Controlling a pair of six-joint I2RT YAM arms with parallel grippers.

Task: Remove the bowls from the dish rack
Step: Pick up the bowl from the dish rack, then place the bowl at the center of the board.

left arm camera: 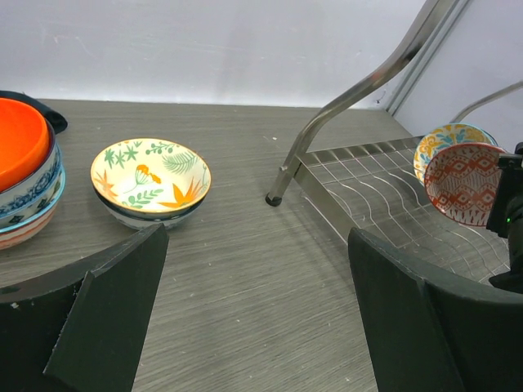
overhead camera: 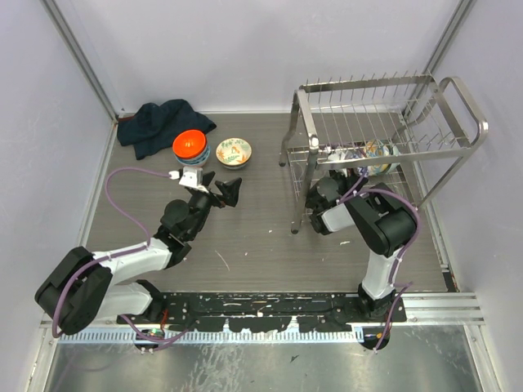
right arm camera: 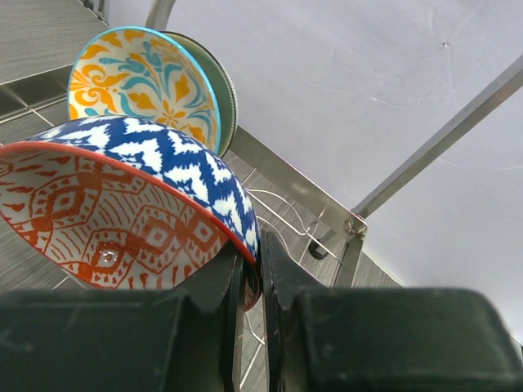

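The dish rack (overhead camera: 384,122) stands at the back right of the table. My right gripper (right arm camera: 260,269) reaches into its lower tier and is shut on the rim of a bowl that is blue and white outside and red-patterned inside (right arm camera: 122,204) (left arm camera: 463,181). Behind it lean a yellow-and-teal bowl (right arm camera: 139,82) and a pale green one (right arm camera: 222,94). Out on the table, an orange bowl tops a stack (overhead camera: 190,147) (left arm camera: 20,147), with a leaf-patterned bowl (overhead camera: 234,151) (left arm camera: 150,175) beside it. My left gripper (overhead camera: 221,189) (left arm camera: 257,237) hovers open and empty just in front of those bowls.
A dark blue cloth (overhead camera: 159,122) lies bunched in the back left corner behind the stacked bowls. The rack's front leg (left arm camera: 276,196) stands on the wood surface between the two arms. Pale walls close in the table on three sides.
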